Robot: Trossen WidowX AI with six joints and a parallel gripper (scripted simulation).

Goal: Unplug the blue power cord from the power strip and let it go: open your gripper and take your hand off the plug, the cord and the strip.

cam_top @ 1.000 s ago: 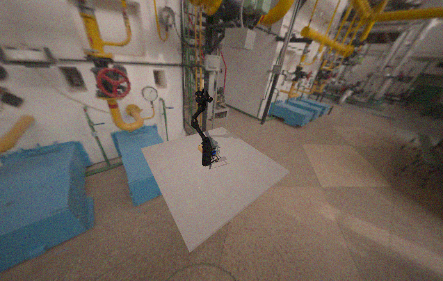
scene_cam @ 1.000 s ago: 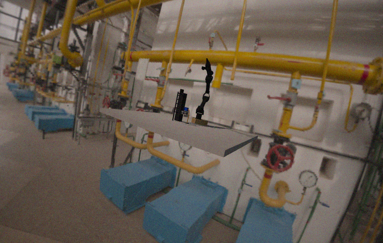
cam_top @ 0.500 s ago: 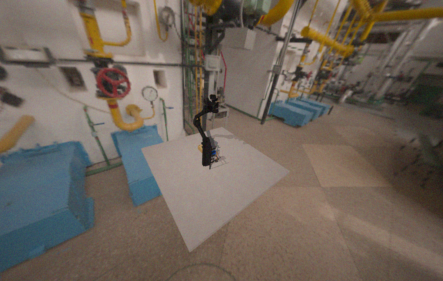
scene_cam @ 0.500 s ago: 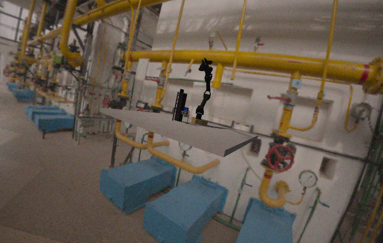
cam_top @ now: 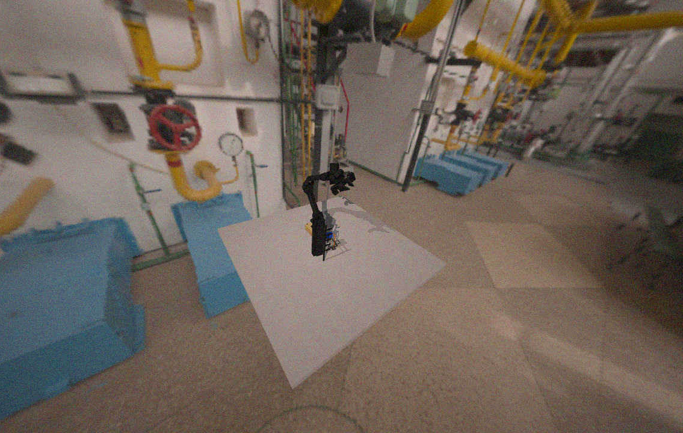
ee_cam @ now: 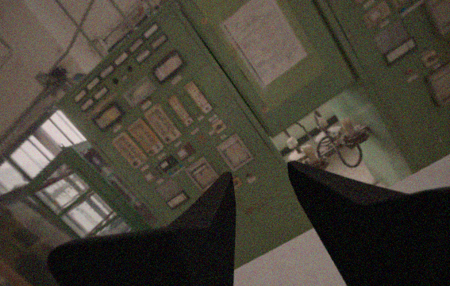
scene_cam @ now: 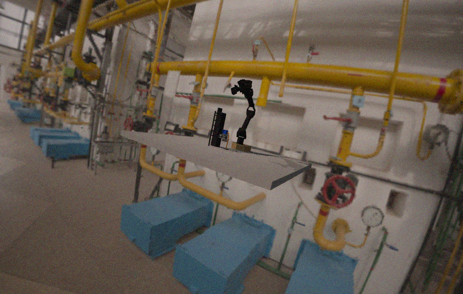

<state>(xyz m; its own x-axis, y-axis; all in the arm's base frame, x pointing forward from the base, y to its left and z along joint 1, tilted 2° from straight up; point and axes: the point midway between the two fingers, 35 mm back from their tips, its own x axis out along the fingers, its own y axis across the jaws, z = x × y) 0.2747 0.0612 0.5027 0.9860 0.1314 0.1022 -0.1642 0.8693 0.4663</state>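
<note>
My gripper is partly open, with nothing between its black fingers. It hangs high above the white table top, well away from everything on it. A small blue part, which looks like the blue plug, sits low beside a tall black upright block. A thin orange cord hangs near it in the exterior view. The power strip is too small to make out, and whether the blue plug sits in it cannot be told. The wrist view shows neither plug nor strip.
A black ladder-like rack stands beside the black block, close to the blue part. The arm rises from a yellowish base block on the table. Green cabinets fill the background of the wrist view.
</note>
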